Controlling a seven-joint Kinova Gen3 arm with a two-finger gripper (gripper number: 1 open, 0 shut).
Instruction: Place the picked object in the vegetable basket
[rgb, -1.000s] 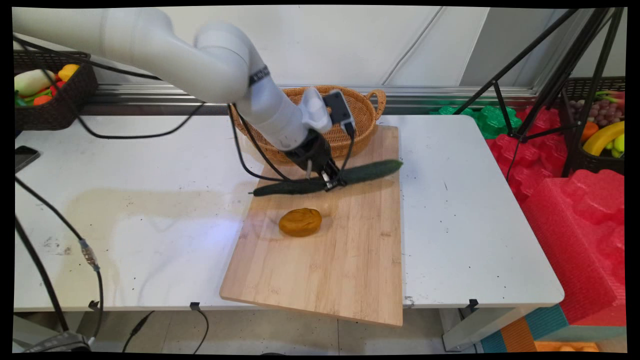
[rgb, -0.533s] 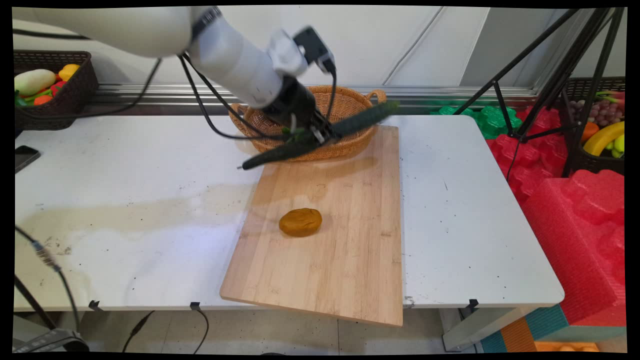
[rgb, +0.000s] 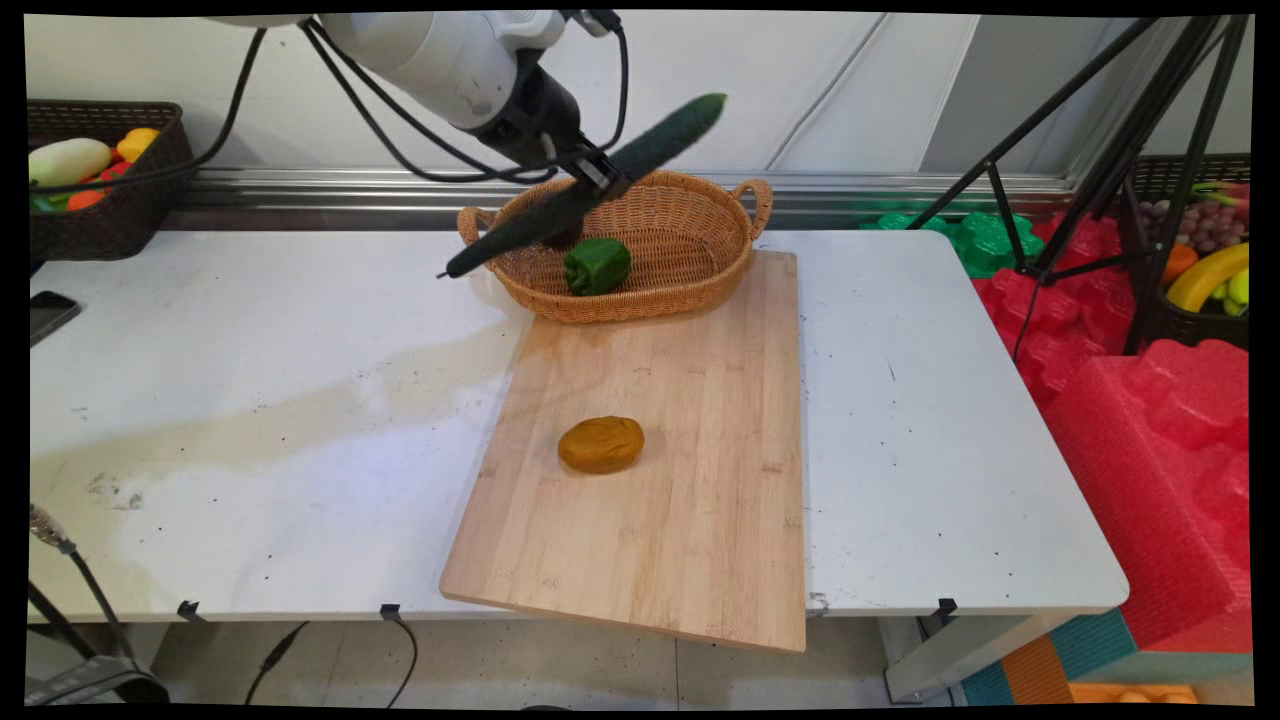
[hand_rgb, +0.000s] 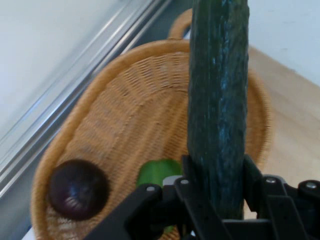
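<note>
My gripper (rgb: 598, 180) is shut on a long dark green cucumber (rgb: 585, 187), gripping it near its middle. The cucumber hangs tilted in the air above the wicker basket (rgb: 690, 250), its right end higher. In the hand view the cucumber (hand_rgb: 218, 100) rises between my fingers (hand_rgb: 192, 192), with my gripper (hand_rgb: 217, 200) at the bottom edge. Below lies the basket (hand_rgb: 120, 120), holding a green pepper (hand_rgb: 157, 172) and a dark purple round vegetable (hand_rgb: 77, 189). The pepper (rgb: 597, 265) also shows in the main view.
A wooden cutting board (rgb: 660, 500) lies on the white table (rgb: 250, 400) with a brown potato-like lump (rgb: 600, 444) on it. A dark basket of vegetables (rgb: 95, 180) stands at the back left. A phone (rgb: 45, 312) lies at the left edge. Tripod legs (rgb: 1090, 170) rise at the right.
My gripper has lifted the cucumber off the cutting board and carried it up and back, over the wicker basket. The pepper in the basket is now uncovered.
</note>
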